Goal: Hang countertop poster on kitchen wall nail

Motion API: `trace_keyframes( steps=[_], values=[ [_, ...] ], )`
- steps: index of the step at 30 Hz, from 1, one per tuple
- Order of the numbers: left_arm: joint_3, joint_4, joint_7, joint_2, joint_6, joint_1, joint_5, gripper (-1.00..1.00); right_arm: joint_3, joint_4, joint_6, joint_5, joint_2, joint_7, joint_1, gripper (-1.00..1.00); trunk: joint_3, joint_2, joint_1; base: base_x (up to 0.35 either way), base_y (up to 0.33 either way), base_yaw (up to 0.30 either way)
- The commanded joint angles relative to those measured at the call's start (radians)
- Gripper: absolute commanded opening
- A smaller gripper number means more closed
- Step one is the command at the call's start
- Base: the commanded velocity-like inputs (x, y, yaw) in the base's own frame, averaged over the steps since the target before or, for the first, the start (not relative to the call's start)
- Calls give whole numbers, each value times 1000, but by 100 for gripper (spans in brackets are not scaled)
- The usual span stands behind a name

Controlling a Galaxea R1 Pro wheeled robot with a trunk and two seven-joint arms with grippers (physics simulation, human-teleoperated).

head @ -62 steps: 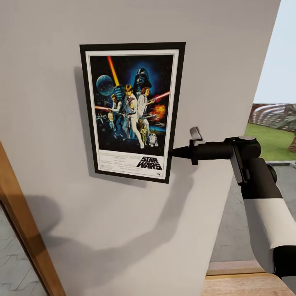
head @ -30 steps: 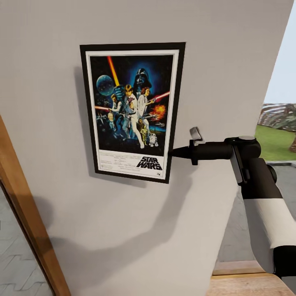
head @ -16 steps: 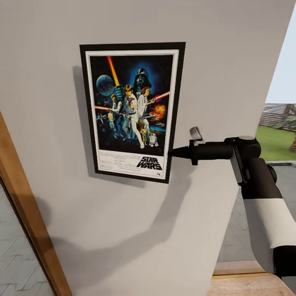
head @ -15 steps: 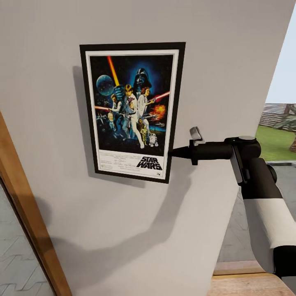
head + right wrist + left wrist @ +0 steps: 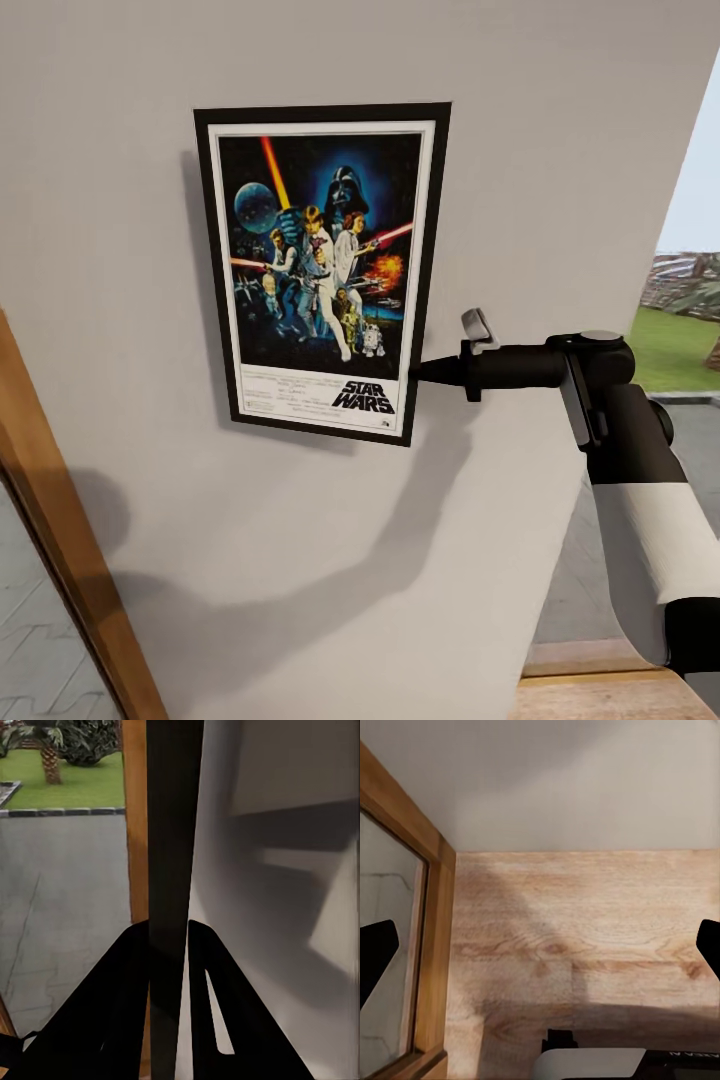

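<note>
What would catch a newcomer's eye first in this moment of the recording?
The poster dominates the head view: bright Star Wars artwork in a black frame, held up against the plain grey wall. Next comes the right gripper, reaching in from the right with its jaws clamped on the poster's lower right edge; the right wrist view shows that dark edge running between the two fingers. At the far right, an opening shows green lawn outdoors.

Bare wall [image 5: 300, 560] lies open below the poster [image 5: 322, 270]; a wooden frame [image 5: 70, 560] bounds the left.
</note>
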Motion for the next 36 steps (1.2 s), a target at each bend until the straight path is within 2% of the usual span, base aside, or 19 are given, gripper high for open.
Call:
trace_keyframes(
  steps=[1, 36],
  values=[
    [2, -1, -3, 0, -2, 1, 0, 100, 1, 0, 13, 1, -1, 5, 0, -100, 0, -1, 0, 52, 0, 0],
    [2, -1, -3, 0, -2, 1, 0, 100, -1, 0, 14, 2, -1, 4, -1, -100, 0, -1, 0, 17, 0, 0]
  ],
)
